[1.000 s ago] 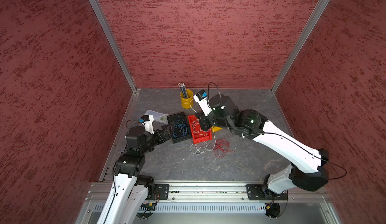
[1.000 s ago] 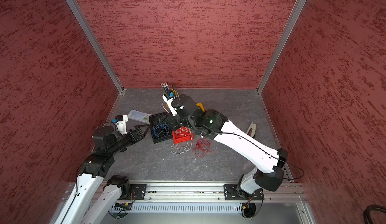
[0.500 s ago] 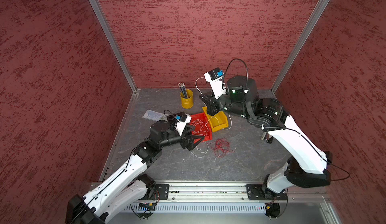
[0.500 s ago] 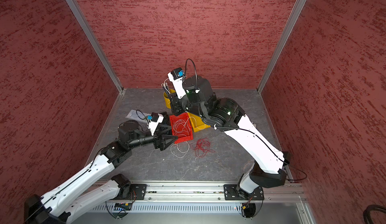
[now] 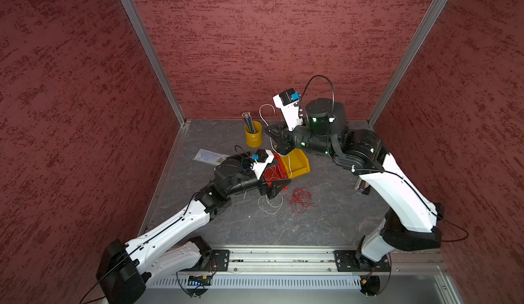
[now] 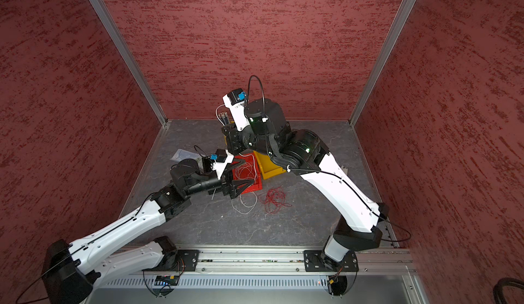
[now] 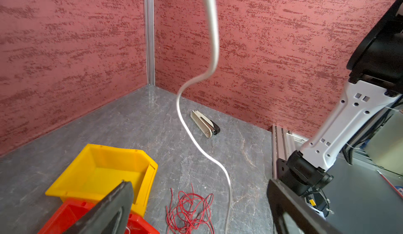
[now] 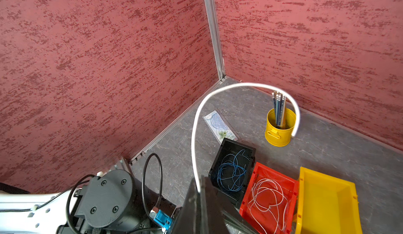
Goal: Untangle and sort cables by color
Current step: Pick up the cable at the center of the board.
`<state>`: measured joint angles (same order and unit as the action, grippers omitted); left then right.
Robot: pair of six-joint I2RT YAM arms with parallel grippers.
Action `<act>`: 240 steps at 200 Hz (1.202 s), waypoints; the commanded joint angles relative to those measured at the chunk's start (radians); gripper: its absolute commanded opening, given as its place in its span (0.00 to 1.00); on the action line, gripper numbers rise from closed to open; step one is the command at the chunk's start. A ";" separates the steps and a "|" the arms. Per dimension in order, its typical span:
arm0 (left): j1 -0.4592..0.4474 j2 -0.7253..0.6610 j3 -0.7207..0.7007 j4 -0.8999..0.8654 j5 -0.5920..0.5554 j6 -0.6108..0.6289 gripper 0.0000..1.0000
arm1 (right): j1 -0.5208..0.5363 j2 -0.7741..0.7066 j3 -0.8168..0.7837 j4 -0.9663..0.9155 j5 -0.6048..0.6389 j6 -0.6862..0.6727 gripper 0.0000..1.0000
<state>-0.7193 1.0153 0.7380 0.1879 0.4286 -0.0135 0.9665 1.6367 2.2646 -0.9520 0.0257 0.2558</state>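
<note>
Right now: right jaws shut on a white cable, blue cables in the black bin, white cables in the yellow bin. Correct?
One slip: the white cables lie in the red bin, not the yellow bin, which is empty. The right wrist view shows it. The rest stands.

Red cables [image 5: 299, 200] — loose; wht strand [image 8: 192, 139] aloft

Hidden and blurred
Your left arm [image 5: 175, 224] mostly hides the black bin [image 8: 238, 144] in both top views; the white cable [image 7: 214, 47] looks blurred.
</note>
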 commanded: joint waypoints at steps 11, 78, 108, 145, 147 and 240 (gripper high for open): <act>-0.004 0.049 0.039 0.089 -0.061 0.033 1.00 | -0.007 0.010 0.038 0.042 -0.061 0.054 0.00; 0.000 0.228 0.111 0.223 0.011 -0.060 0.93 | -0.006 -0.002 0.038 0.063 -0.060 0.076 0.00; 0.016 0.218 0.115 0.238 0.024 -0.092 0.93 | -0.011 -0.031 0.008 0.059 -0.015 0.058 0.00; 0.073 0.093 0.060 0.087 -0.048 -0.118 0.93 | -0.083 -0.052 -0.069 0.113 -0.044 0.048 0.00; 0.079 0.084 0.056 0.078 -0.045 -0.121 0.93 | -0.088 -0.052 -0.071 0.116 -0.046 0.048 0.00; 0.339 -0.310 -0.052 -0.333 0.031 -0.102 1.00 | -0.232 0.101 -0.050 0.258 -0.210 0.069 0.00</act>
<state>-0.4225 0.7570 0.7059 -0.0074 0.4274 -0.1192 0.7635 1.6962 2.1998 -0.7567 -0.1280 0.3187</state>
